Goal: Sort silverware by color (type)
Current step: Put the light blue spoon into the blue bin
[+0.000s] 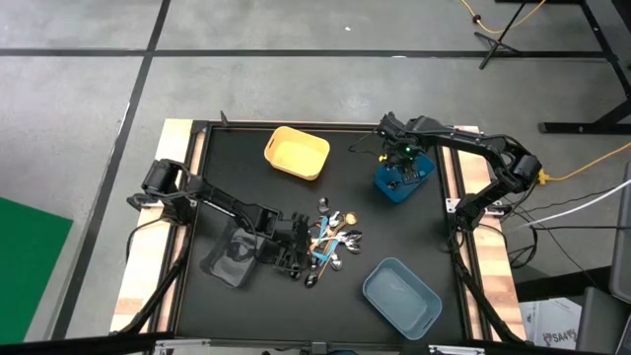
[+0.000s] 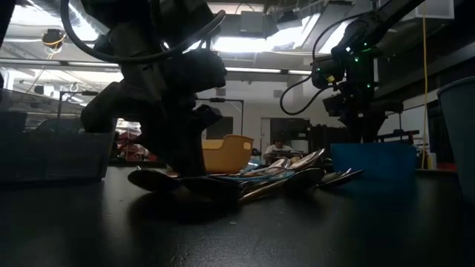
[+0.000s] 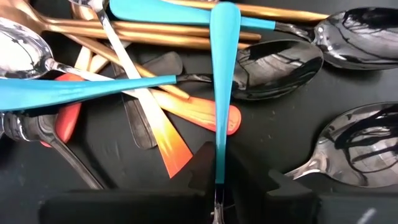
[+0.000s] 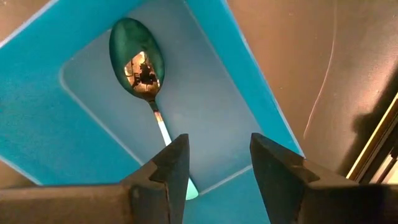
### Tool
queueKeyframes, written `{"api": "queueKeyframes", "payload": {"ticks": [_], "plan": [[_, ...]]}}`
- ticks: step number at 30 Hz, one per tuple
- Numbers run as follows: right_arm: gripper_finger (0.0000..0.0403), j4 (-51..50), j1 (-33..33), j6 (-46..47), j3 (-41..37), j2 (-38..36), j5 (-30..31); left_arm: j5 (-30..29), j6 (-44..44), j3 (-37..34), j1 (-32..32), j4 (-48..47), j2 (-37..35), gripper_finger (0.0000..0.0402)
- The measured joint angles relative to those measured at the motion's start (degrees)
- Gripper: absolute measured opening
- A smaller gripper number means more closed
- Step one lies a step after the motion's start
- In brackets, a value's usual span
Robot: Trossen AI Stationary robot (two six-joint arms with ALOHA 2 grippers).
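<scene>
The silverware [image 1: 330, 242] lies in a crossed pile at the table's middle: light-blue, orange, gold and silver pieces [image 3: 155, 93]. My left gripper [image 1: 302, 254] is down at the pile's left side [image 2: 185, 167], shut on a light-blue-handled utensil [image 3: 222, 74]. My right gripper [image 1: 402, 160] hangs open over the bright blue bin [image 1: 402, 177] at the table's far right. In that bin [image 4: 74, 143], a spoon [image 4: 138, 62] lies flat, its pale handle end [image 4: 190, 188] beside one finger of my right gripper [image 4: 219, 162]. My left gripper [image 3: 219, 186] pinches the light-blue handle at its narrow end [image 3: 218, 171], where the metal neck begins. The fingers lie along the utensil. Its wide end [image 3: 224, 18] rests across other pieces of the pile.
A yellow bin [image 1: 296, 153] stands at the far middle, a grey-blue bin [image 1: 401, 294] near right, and a clear bin [image 1: 232, 254] under my left arm. Silver spoon bowls [image 3: 360, 146] lie close beside the left fingers. The low view shows a room beyond the table.
</scene>
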Motion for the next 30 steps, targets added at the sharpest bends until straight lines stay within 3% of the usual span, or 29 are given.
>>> {"api": "queueKeyframes", "payload": {"ticks": [4,10,18,24,30], "plan": [[0.016,-0.39,0.01,0.03,0.0,0.0,0.93,-0.02,-0.05,0.0,0.0,0.21,0.0,0.0009],[0.016,-4.29,0.02,1.82,1.04,-1.13,6.43,-0.04,-0.42,0.0,-0.06,0.15,-0.26,0.0009],[0.016,-6.14,0.02,8.44,3.28,-9.81,6.91,-0.36,-0.44,4.43,0.17,-0.11,-0.35,0.0007],[0.016,-6.25,0.02,19.07,3.28,-18.54,2.19,-3.66,-0.48,9.71,1.49,0.1,-0.39,0.0007],[0.016,-6.12,0.04,32.82,3.28,-24.25,-7.2,-14.61,-1.85,14.9,4.22,0.66,-0.42,0.0008]]}}
